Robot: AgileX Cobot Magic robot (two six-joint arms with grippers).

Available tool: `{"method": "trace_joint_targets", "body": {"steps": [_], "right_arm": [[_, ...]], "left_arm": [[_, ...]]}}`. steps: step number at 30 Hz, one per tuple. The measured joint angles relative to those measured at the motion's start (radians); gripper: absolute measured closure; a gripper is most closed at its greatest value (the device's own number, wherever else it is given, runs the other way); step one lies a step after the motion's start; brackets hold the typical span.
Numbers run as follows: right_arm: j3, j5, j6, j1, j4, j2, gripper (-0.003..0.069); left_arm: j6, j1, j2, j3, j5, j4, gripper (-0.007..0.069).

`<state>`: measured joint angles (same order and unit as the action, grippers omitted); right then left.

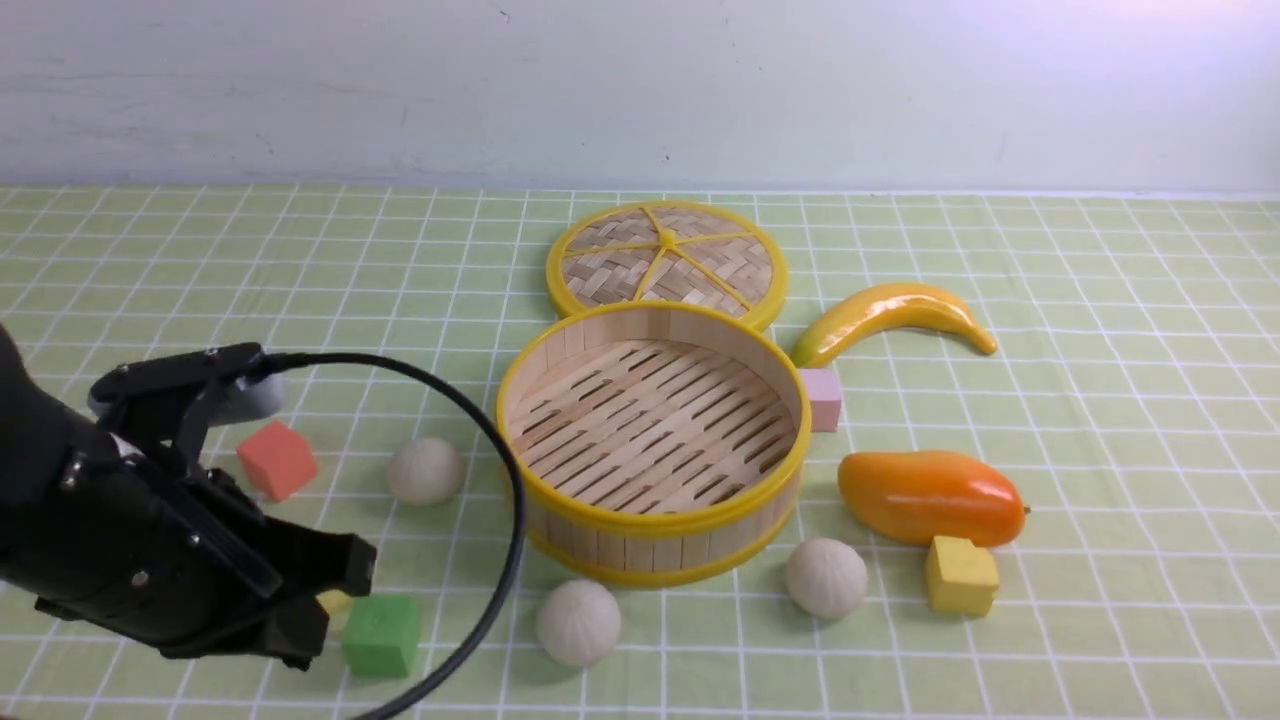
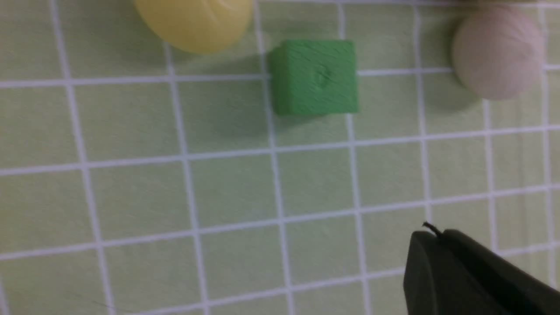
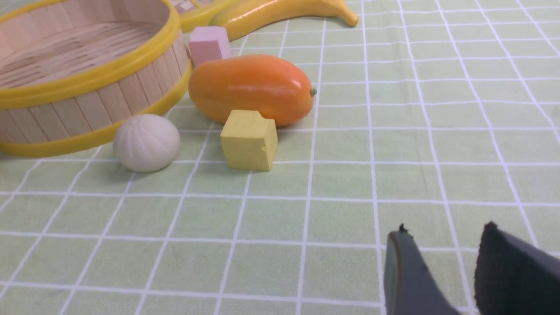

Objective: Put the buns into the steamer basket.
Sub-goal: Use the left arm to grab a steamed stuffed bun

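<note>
The steamer basket stands mid-table with nothing in it; it also shows in the right wrist view. Three off-white buns lie around it: one to its left, one in front, one at front right, which also shows in the right wrist view. The pale yellow bun lies beside a green cube and is mostly hidden behind my left gripper in the front view. That gripper is shut and empty, low at the front left. My right gripper is open and empty over bare cloth.
The woven lid lies behind the basket. A banana, pink cube, mango and yellow cube sit to the right. A red cube and green cube sit to the left.
</note>
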<state>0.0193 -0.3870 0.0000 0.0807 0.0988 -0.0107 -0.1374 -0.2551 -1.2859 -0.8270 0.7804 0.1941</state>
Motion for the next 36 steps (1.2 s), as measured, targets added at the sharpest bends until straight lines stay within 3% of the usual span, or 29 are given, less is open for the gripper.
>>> {"method": "trace_joint_targets", "body": {"steps": [8, 16, 20, 30, 34, 36], "right_arm": [[0.0, 0.0, 0.0, 0.0, 0.0, 0.0, 0.042], [0.0, 0.0, 0.0, 0.0, 0.0, 0.0, 0.042], [0.0, 0.0, 0.0, 0.0, 0.0, 0.0, 0.042], [0.0, 0.0, 0.0, 0.0, 0.0, 0.0, 0.042], [0.0, 0.0, 0.0, 0.0, 0.0, 0.0, 0.042], [0.0, 0.0, 0.0, 0.0, 0.0, 0.0, 0.042]], "left_arm": [[-0.054, 0.087, -0.191, -0.087, -0.066, -0.109, 0.0616], [0.002, 0.09, -0.336, -0.216, -0.076, -0.132, 0.0418], [0.003, 0.09, -0.389, -0.221, -0.087, -0.143, 0.037], [0.006, 0.09, -0.462, -0.224, -0.178, -0.15, 0.0386], [0.009, 0.09, -0.482, -0.229, -0.186, -0.153, 0.0425], [0.009, 0.09, -0.486, -0.23, -0.189, -0.154, 0.048]]}}
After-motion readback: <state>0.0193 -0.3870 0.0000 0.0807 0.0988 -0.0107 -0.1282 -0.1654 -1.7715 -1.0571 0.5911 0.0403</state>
